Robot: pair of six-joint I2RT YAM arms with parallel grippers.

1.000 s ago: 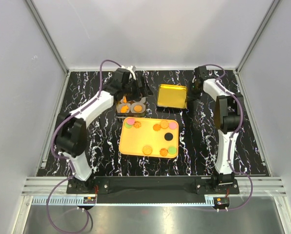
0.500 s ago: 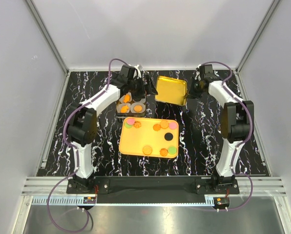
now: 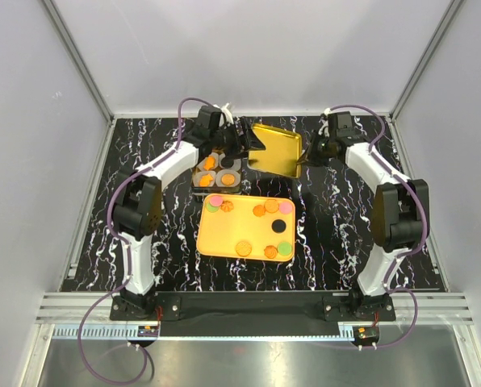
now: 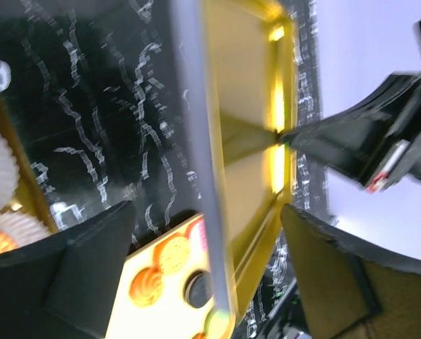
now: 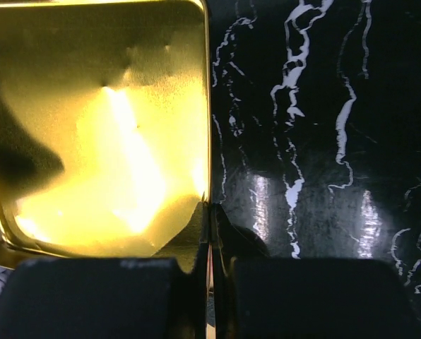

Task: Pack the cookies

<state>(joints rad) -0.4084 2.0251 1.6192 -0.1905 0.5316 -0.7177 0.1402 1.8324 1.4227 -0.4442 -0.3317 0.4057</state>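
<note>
Right gripper (image 5: 210,212) clamps the tilted gold lid (image 3: 274,149) by its rim; left gripper (image 4: 207,212) gapes wide, empty, around the lid's opposite edge

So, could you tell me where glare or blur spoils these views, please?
Right wrist: strong glare blows out the lid's gold inside, and the table shows soft reflections; the right pincer on its rim is dark but sharp enough. Left wrist: smeared throughout, the lid's edge a grey streak, the cookies soft. Top view: sharp and evenly lit.
</note>
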